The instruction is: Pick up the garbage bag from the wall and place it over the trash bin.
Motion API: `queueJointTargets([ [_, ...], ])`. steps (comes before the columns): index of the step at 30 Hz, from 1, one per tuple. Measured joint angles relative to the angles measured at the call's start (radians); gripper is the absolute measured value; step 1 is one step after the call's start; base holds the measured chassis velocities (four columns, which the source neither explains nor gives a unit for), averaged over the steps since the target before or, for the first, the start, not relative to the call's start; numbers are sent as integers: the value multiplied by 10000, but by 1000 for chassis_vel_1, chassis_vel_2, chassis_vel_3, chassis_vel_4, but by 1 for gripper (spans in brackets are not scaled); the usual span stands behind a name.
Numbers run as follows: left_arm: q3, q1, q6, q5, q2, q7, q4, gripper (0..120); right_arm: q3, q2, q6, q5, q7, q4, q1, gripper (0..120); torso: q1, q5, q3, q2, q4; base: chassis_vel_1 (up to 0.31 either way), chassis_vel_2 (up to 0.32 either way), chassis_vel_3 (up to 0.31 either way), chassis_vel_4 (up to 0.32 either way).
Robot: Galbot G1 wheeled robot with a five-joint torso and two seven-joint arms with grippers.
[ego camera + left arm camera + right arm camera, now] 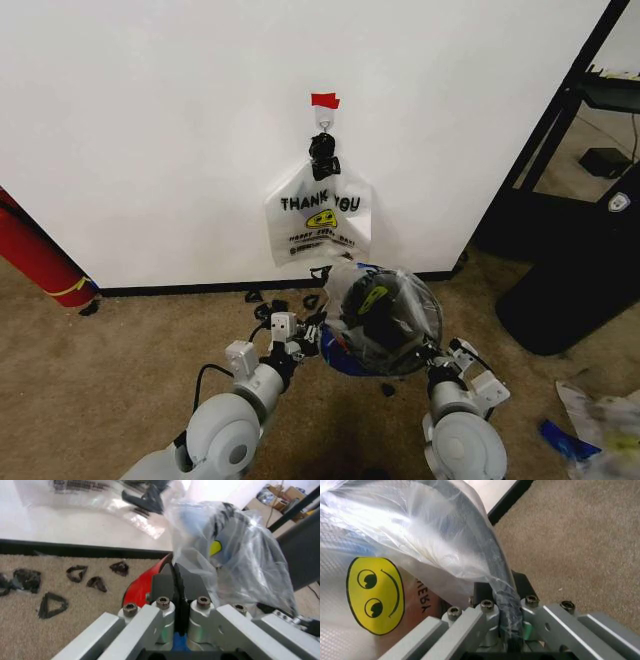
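The garbage bag (388,298), translucent with a yellow smiley, is draped over the trash bin (378,330) on the carpet just below the wall (150,130). My left gripper (305,335) is at the bin's left side and my right gripper (438,355) at its right side. In the left wrist view the gripper (175,579) is shut on the garbage bag (240,555), beside the bin's red base (140,587). The right wrist view has the gripper (505,592) shut on a bunched edge of the garbage bag (420,536), stretched over the bin's dark rim (487,555).
A whitish "THANK YOU" bag (318,215) hangs from a hook (325,122) under a red tape scrap (324,100). A red cylinder (40,255) leans at the left. A black stand (585,260) is at the right. Black scraps (52,605) and plastic litter (595,420) lie on the carpet.
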Motion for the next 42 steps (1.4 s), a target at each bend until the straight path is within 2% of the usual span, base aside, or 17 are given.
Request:
queueJointTargets([
  [5,-116,-81,79,-408,-203,-105,455,0,9,-20,-121,373,-12,173,-106,0,0,0,0,0,0,0,0,0,0],
  [13,-108,-379,61,-454,-447,-56,1230,0,75,-54,-269,899,-76,363,-191,0,0,0,0,-2,-1,0,0,0,0],
  [28,16,-156,-231,-382,-751,130,1560,0,79,-53,-337,1106,-51,440,-159,0,0,0,0,-2,0,0,0,0,0],
  [32,-198,-157,-224,-418,-658,11,1272,18,47,-24,-337,1024,-82,344,-209,0,0,0,0,-2,-1,0,0,0,0],
  [34,-380,-127,-20,-417,-352,-30,997,27,57,-17,-329,1001,-90,246,-200,0,0,0,0,-2,-1,0,0,0,0],
  [36,-418,-97,65,-404,-245,-36,900,30,64,-17,-322,1001,-91,214,-188,0,0,0,0,-2,-1,0,0,0,0],
  [39,-574,198,322,34,312,-1,525,44,100,-30,-288,1012,-90,75,-90,0,0,0,0,-2,-1,0,0,0,0],
  [40,-574,198,322,34,312,-1,525,44,100,-30,-288,1012,-90,75,-90,0,0,0,0,-2,-1,0,0,0,0],
  [41,-620,370,329,293,477,48,438,49,100,-33,-284,1016,-90,46,-55,0,0,0,0,-2,0,0,0,0,0],
  [42,-762,784,131,810,712,159,320,61,95,-43,-283,1006,-90,10,-11,0,0,-1,0,-2,3,0,0,0,0],
])
